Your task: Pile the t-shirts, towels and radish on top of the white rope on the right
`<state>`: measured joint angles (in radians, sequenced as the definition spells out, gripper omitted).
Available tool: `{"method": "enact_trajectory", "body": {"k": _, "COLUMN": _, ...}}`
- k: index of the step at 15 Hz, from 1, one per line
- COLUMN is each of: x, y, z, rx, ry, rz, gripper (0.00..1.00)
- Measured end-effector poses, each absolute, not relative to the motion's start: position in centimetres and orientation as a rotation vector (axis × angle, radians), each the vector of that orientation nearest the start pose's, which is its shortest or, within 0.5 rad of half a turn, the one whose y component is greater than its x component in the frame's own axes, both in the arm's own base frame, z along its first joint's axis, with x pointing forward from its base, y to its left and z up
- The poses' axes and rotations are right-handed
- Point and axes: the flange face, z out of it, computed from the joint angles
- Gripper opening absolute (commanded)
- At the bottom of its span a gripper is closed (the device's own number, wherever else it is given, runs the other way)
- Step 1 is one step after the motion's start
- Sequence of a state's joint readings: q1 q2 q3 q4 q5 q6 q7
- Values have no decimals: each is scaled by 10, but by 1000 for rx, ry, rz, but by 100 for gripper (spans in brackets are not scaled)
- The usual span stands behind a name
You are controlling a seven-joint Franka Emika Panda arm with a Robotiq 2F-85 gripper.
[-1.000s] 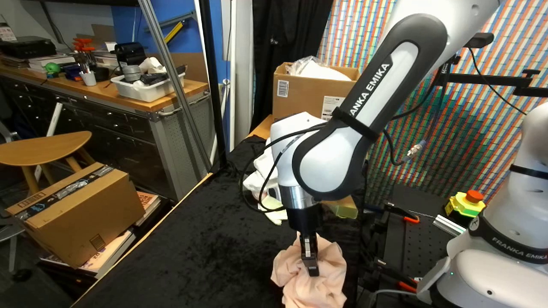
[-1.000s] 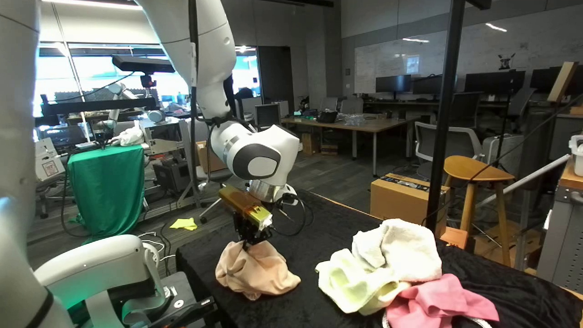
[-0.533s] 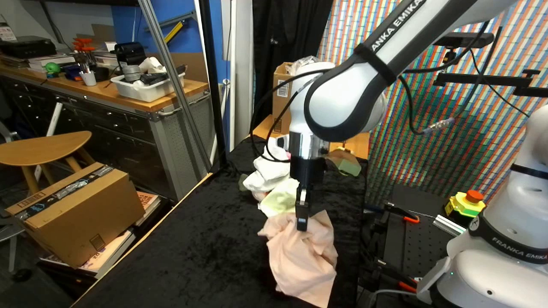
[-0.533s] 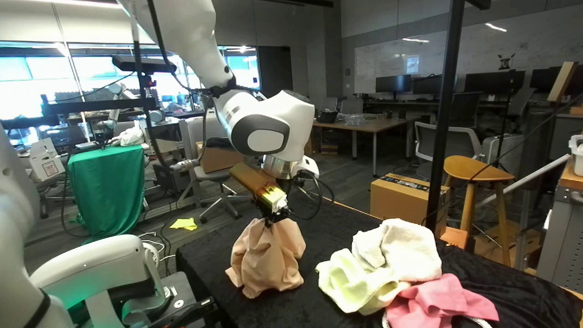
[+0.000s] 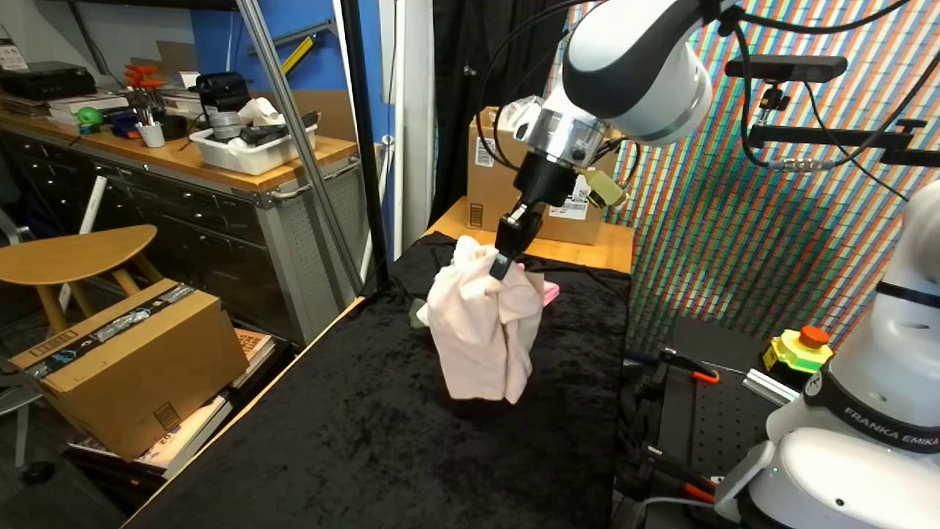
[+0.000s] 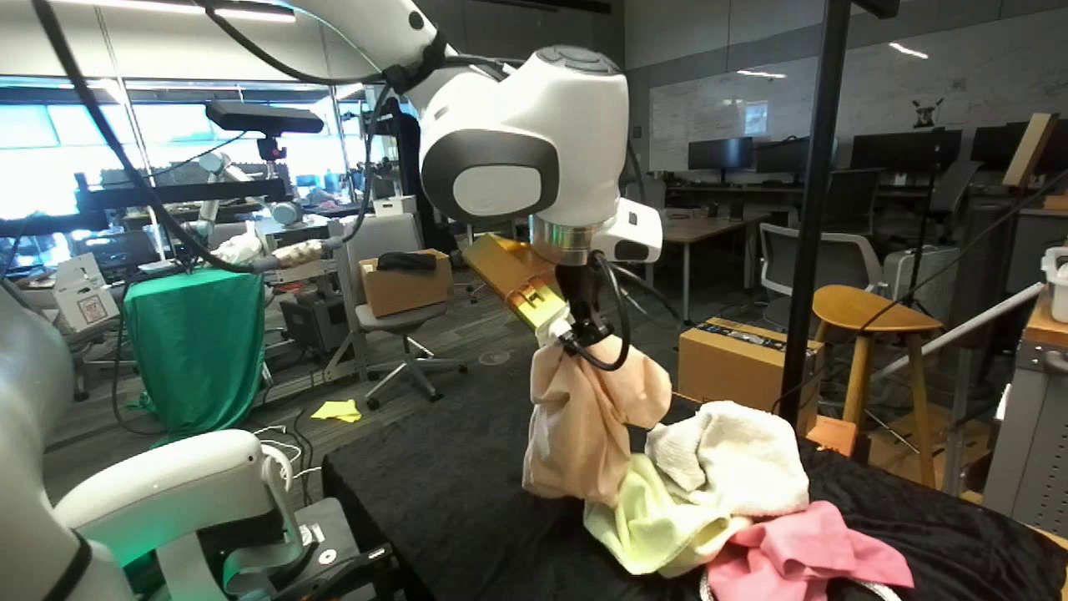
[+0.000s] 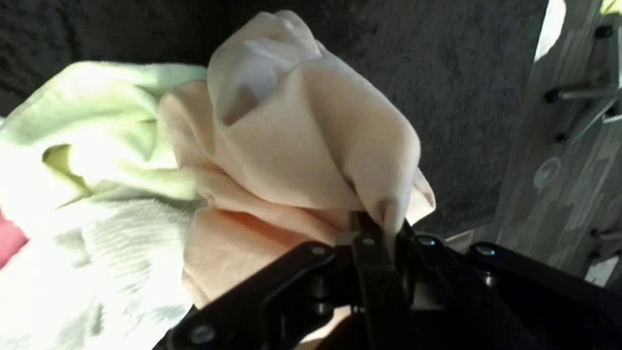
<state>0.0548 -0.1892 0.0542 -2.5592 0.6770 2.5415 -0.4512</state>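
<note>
Black tablecloth (image 5: 330, 441) below, the hand (image 5: 502, 265) pinches 1 peach cloth (image 6: 576, 430), creased and hanging in loose folds

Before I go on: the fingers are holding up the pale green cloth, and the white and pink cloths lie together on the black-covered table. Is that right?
Not quite: the fingers hold up the peach cloth, not the pale green cloth; both exterior views show the peach one hanging from them. The white cloth and pink cloth do lie together on the black-covered table.
</note>
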Motion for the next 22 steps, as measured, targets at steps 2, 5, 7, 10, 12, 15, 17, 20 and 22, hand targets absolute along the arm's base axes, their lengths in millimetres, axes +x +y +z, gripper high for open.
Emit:
{"method": "enact_trajectory", "body": {"k": 2, "x": 453, "y": 18, "z": 366, "rx": -2732, "ry": 47, "rz": -434, "gripper": 6}}
{"method": "enact_trajectory", "body": {"k": 5, "x": 458, "y": -10, "z": 384, "rx": -2732, "ry": 161, "rz": -589, "gripper": 6}}
{"method": "enact_trajectory", "body": {"k": 7, "x": 462, "y": -21, "z": 388, "rx": -2741, "ry": 245, "rz": -679, "gripper": 6}}
{"method": "enact_trajectory", "body": {"k": 10, "x": 471, "y": -32, "z": 374, "rx": -2777, "ry": 368, "rz": -754, "gripper": 6}}
{"method": "enact_trajectory", "body": {"k": 12, "x": 480, "y": -35, "z": 351, "rx": -2825, "ry": 423, "rz": -746, "gripper": 6}}
{"method": "enact_trajectory", "body": {"k": 15, "x": 492, "y": -37, "z": 303, "rx": -2925, "ry": 460, "rz": -674, "gripper": 6}}
{"method": "enact_trajectory", "body": {"k": 17, "x": 497, "y": -42, "z": 265, "rx": -2998, "ry": 465, "rz": -608, "gripper": 6}}
{"method": "enact_trajectory", "body": {"k": 20, "x": 506, "y": -52, "z": 231, "rx": -3102, "ry": 489, "rz": -553, "gripper": 5}}
{"method": "enact_trajectory", "body": {"k": 22, "x": 518, "y": -49, "z": 226, "rx": -3143, "ry": 515, "rz": -558, "gripper": 6}}
